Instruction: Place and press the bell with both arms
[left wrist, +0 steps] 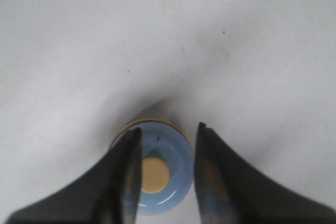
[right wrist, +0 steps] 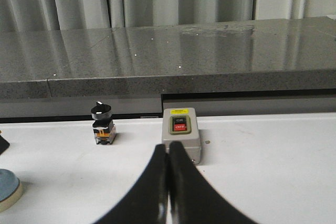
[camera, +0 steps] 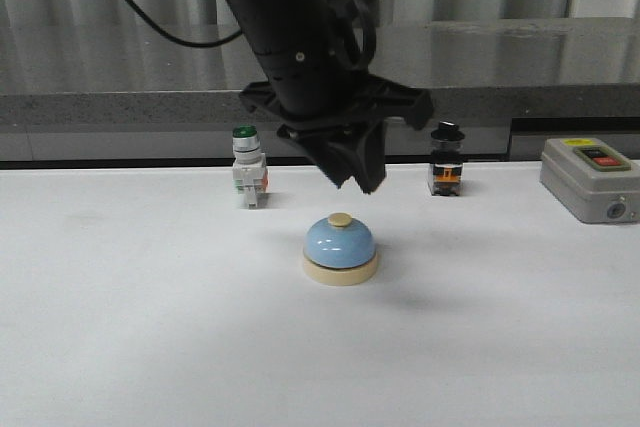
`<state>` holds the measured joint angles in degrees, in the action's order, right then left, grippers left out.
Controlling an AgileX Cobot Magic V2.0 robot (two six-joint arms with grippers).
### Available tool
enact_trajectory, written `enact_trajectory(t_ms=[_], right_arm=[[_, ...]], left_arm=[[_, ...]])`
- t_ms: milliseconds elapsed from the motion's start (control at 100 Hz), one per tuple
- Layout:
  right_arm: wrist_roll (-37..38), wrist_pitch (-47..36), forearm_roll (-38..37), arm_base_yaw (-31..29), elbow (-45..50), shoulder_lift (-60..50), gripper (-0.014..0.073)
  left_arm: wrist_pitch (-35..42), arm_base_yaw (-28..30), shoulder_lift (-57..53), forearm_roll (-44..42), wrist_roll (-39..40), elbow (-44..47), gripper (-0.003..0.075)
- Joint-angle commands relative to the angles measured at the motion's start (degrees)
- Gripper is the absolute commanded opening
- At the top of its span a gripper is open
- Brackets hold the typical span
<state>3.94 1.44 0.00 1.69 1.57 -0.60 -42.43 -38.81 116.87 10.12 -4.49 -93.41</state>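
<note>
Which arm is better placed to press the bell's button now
Left. The left gripper hangs open right above the bell, its fingers framing the cream button. The right gripper is shut and off to the side, pointing toward the grey box.

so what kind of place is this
Probably a lab test bench: a plain white table holding loose control parts, a green-capped push-button switch, a grey box with buttons and a selector switch.
</note>
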Motion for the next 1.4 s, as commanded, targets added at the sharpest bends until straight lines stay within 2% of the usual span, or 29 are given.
enact_trajectory(t_ms=[0,360,970,1120,1390], right_arm=[[-0.31,-4.7,-0.63,-0.27,-0.9,-1.09,-0.006],[-0.31,-4.7,-0.63,-0.27,-0.9,-1.09,-0.006],[-0.31,-4.7,-0.63,-0.27,-0.9,-1.09,-0.006],[-0.31,-4.7,-0.63,-0.27,-0.9,-1.09,-0.006],[-0.31,-4.7,-0.63,-0.27,-0.9,-1.09,-0.006]], left_arm=[[1.73,0.49,-5.98,0.73,0.97,-1.9,-0.0024],[1.69,8.84,-16.09,0.61,3.28,2.38,-0.002],[7.8,32.35,-46.71,0.21,3.67,30.52,-0.002],[9.16,34.86,-53.72,0.21,3.67,37.28,-0.002],[13.61,34.97,-66.74,0.21,3.67,48.98,-0.002]])
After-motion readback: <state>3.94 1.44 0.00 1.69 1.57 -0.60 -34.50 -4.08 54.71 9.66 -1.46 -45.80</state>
